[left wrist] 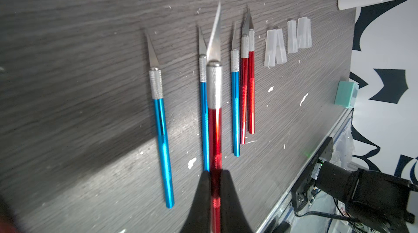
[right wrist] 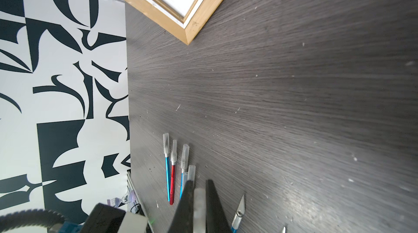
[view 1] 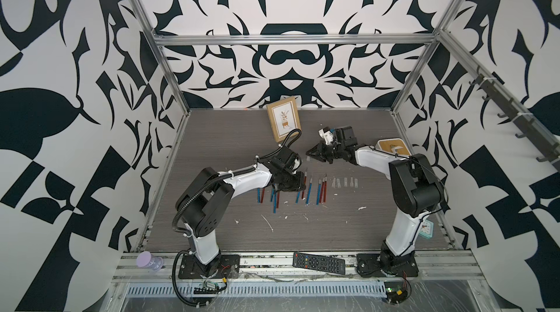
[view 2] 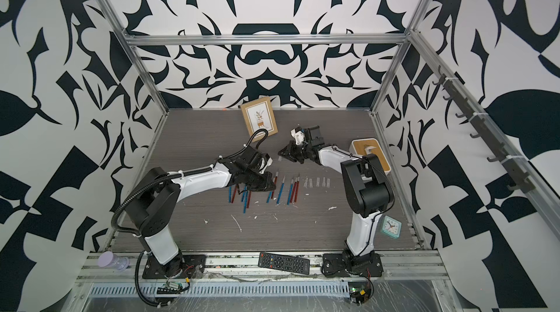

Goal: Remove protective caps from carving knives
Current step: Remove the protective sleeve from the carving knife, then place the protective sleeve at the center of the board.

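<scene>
Left wrist view: your left gripper (left wrist: 214,173) is clamping a bare-bladed red knife (left wrist: 214,130) over the desk's (left wrist: 67,62) middle; your right gripper (right wrist: 200,183) is pinching a cap (right wrist: 199,207), likely bound for the cap row (left wrist: 291,37) nearer the right edge.

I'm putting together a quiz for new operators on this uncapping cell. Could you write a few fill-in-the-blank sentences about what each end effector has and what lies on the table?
1. The left end effector is shut on a knife whose handle is ___.
2. Its blade is bare; the right end effector pinches a translucent protective ___.
3. In the left wrist view, the knife lying apart from the others has a ___ handle.
Missing words: red; cap; blue.
</scene>
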Tool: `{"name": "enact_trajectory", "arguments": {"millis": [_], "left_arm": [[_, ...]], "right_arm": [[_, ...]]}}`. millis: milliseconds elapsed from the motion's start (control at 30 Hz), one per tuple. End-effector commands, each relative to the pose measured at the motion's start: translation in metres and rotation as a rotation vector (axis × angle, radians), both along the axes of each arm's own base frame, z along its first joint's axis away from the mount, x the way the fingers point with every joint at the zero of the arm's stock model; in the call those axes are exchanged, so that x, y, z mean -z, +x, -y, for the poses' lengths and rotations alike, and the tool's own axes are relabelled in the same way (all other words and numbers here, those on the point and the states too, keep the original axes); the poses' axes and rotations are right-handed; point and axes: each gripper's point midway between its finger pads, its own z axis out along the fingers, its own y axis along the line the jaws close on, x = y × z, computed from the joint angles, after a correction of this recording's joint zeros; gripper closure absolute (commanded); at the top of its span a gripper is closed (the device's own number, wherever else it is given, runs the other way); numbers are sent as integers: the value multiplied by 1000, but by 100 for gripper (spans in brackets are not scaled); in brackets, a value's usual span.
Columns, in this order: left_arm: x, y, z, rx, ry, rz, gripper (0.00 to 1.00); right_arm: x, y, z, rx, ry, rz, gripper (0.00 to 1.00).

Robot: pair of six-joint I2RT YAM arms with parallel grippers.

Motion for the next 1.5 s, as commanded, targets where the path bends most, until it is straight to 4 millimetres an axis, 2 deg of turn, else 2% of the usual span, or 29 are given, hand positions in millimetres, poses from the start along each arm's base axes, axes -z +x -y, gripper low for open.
{"name": "enact_trajectory", "arguments": {"millis": [0,167,333,533,667,867,1033,1200,1467], "left_arm": [[-2,-1,2,17,7,-3,100],[-3,0,0,14,13,6,100],[-3,0,-1,8,18,10,100],[-3,2,-1,6,22,16,100],[-2,3,1,7,21,13,100],[-3,5,1,2,21,17,100],[-3,4,0,-2,28,20,100],[-5,5,-2,-1,37,26,100],[-4,5,-5,-4,52,33,100]], "right_arm": [[-35,14,3,18,20,101,92],[-34,17,28,61,6,99,92],[-29,13,63,113,-32,91,92],[-5,-8,113,149,-255,46,92],[12,-22,130,154,-378,2,92],[35,-31,142,148,-489,-62,92],[53,-29,136,119,-524,-95,92],[59,-24,130,120,-518,-101,92],[66,-19,131,121,-560,-116,90]]}}
